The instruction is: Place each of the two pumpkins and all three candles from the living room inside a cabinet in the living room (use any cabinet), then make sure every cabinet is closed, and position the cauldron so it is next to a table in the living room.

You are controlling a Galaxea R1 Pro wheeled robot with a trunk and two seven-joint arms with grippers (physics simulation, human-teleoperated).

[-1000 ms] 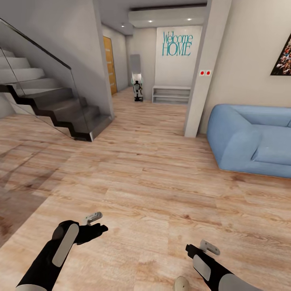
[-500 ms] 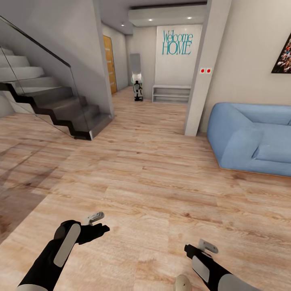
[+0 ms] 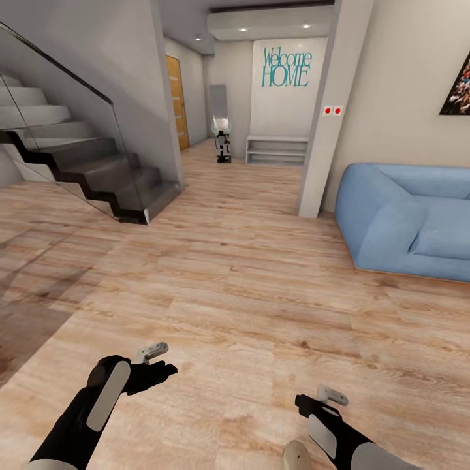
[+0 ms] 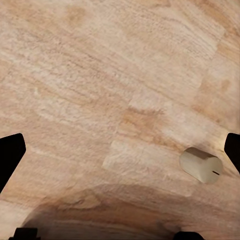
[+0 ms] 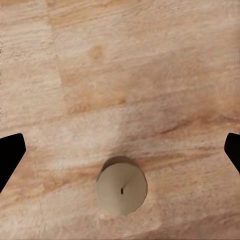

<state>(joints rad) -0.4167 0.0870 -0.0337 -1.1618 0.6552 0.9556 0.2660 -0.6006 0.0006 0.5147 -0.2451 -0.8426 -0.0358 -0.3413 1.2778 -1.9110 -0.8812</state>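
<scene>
Head view: candle (image 3: 297,455) half cut off

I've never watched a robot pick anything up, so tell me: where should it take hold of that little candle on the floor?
Probably by its round side wall, coming straight down from above. The candle stands upright on the wood floor, wick up, almost directly under the right hand, whose fingers are spread wide enough to straddle it. The flat top offers nothing to pinch.

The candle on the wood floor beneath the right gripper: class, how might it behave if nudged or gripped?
The candle stands upright, short and wide, so it probably resists tipping. If knocked over, its round side would likely roll on the smooth plank floor. The right gripper has wide-open fingers; the plain wax may be slippery.
</scene>
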